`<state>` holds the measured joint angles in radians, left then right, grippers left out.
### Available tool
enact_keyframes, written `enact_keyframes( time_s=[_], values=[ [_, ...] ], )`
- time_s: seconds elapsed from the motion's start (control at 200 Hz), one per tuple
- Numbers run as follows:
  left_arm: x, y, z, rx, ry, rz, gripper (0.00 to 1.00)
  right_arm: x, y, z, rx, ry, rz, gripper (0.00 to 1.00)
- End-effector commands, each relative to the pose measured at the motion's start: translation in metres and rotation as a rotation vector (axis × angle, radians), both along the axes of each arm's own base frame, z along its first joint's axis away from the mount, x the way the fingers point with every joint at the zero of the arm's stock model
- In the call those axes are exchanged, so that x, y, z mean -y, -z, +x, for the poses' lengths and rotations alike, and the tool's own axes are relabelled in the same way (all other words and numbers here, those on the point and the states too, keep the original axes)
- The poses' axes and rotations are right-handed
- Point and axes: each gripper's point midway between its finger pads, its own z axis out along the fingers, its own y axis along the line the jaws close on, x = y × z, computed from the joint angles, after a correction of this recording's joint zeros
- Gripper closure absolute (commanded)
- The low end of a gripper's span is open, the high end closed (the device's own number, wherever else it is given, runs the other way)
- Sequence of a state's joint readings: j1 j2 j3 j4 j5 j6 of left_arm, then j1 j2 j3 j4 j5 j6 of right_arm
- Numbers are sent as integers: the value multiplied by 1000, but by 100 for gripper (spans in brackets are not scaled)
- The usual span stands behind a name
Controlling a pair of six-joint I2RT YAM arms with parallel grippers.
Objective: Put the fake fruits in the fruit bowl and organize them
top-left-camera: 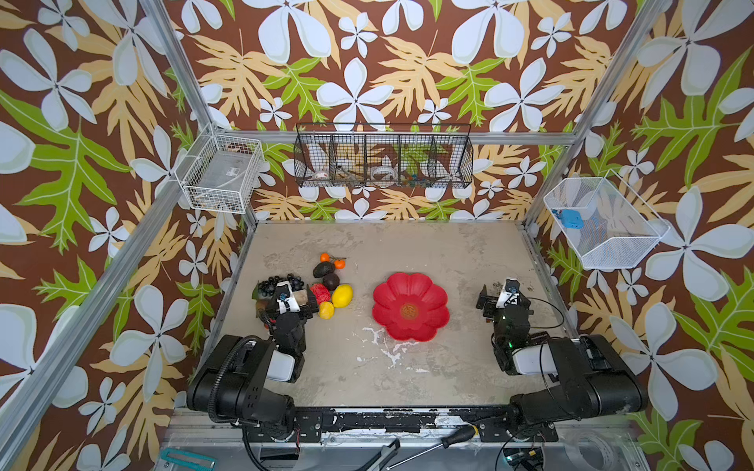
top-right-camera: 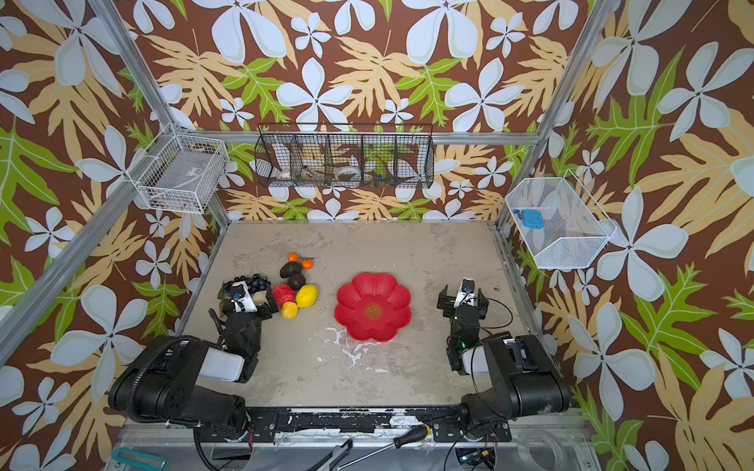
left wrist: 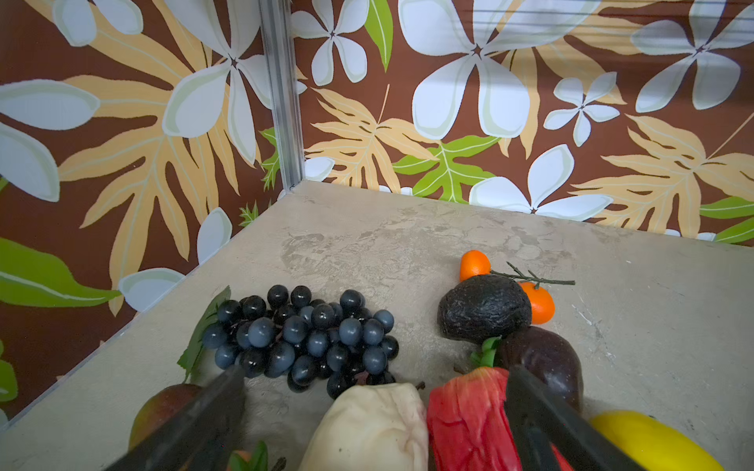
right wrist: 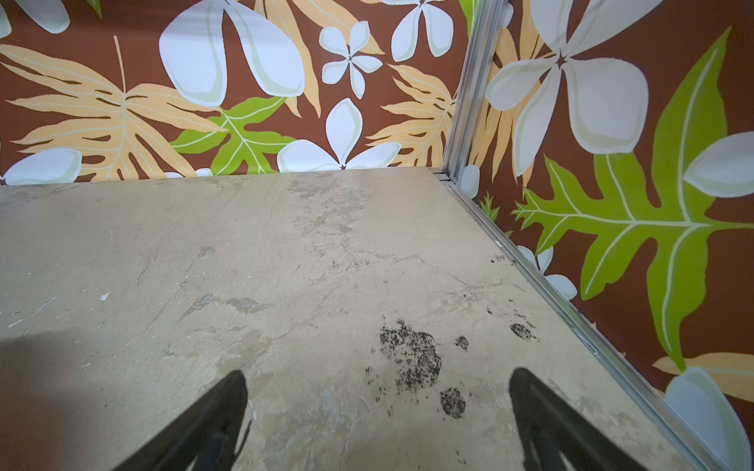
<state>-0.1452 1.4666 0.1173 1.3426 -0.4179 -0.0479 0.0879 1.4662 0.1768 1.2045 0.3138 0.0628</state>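
The fake fruits (top-left-camera: 330, 281) lie in a tight cluster on the table (right wrist: 285, 265), under and around the left gripper (left wrist: 374, 377), all outside the fruit bowl (top-left-camera: 428, 293). This gripper's jaws stand wide apart and grip nothing. The cream lumpy piece (left wrist: 367, 428) sits between its fingers, and the red crinkled fruit (left wrist: 465, 424) lies partly under one of them. The black grape bunch (left wrist: 310, 338) lies just beyond the fingertips. Farther ahead is the dark avocado (left wrist: 483, 308), with two stemmed oranges (left wrist: 474, 264) just behind it and a dark purple fruit (left wrist: 546, 363) beside it. A yellow lemon (left wrist: 653, 440) lies just outside one finger and a red-green fruit (left wrist: 163, 403) outside the other. The bowl sits to this gripper's right, between the two grippers. The right gripper (right wrist: 377, 377), jaws spread, hovers over bare table, well apart from the bowl on its left.
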Motion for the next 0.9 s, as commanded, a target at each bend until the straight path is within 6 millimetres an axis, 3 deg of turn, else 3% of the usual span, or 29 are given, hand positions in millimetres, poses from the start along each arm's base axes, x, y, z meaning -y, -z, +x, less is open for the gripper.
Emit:
enact_keyframes(
  time_s=[0.0,0.896],
  values=[
    [-2,-12,1,48,-12,-2,0,1,-8,2,32,8,-4,0],
    [0,-11,2,45,-2,-2,0,1,-8,2,32,8,-4,0]
  ],
)
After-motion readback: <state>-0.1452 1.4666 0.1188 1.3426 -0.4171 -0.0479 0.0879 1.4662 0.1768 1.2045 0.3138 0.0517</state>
